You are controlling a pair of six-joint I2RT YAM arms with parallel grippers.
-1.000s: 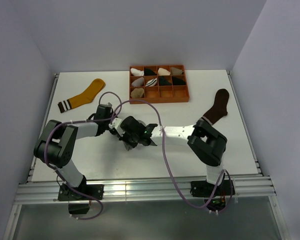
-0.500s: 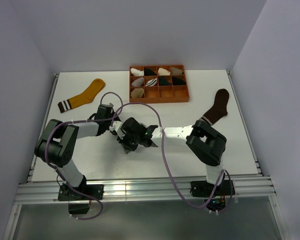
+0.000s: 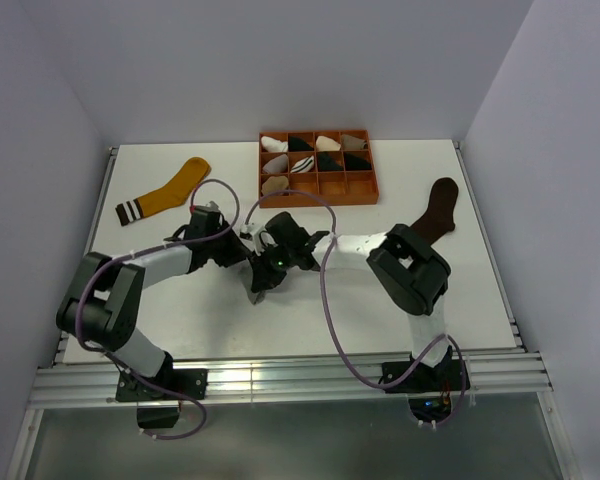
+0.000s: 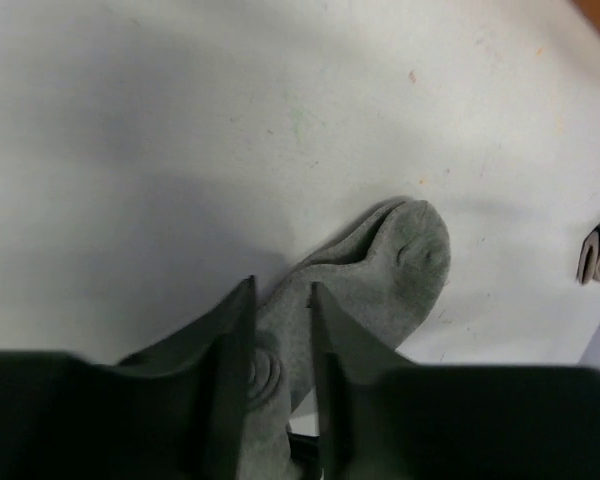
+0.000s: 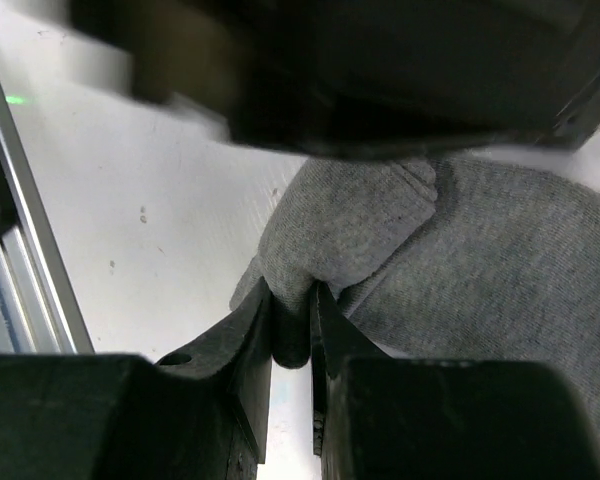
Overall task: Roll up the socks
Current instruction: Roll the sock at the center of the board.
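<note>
White is the table (image 3: 180,320), and it carries everything else. At its far edge, near the middle, stands an orange tray (image 3: 318,202) divided into twelve compartments. Small sock bundles (image 3: 274,143) lie in it: white, black, white and beige ones across the far row, a pale one, a striped one and two black ones in the middle row, and one beige bundle in the left compartment of the near row.

The mustard-yellow sock (image 3: 165,195) lies flat at the far left, with its striped cuff toward the left edge. The dark brown sock (image 3: 438,212) lies at the right, partly behind the right arm. The grey sock (image 4: 385,270) is near the middle of the table, just in front of the tray, between the two grippers.

The left gripper (image 4: 280,290) has its jaws only a little apart with grey fabric between them; I cannot tell if they press it. The right gripper (image 5: 292,300) is closed on a fold of the grey sock.
</note>
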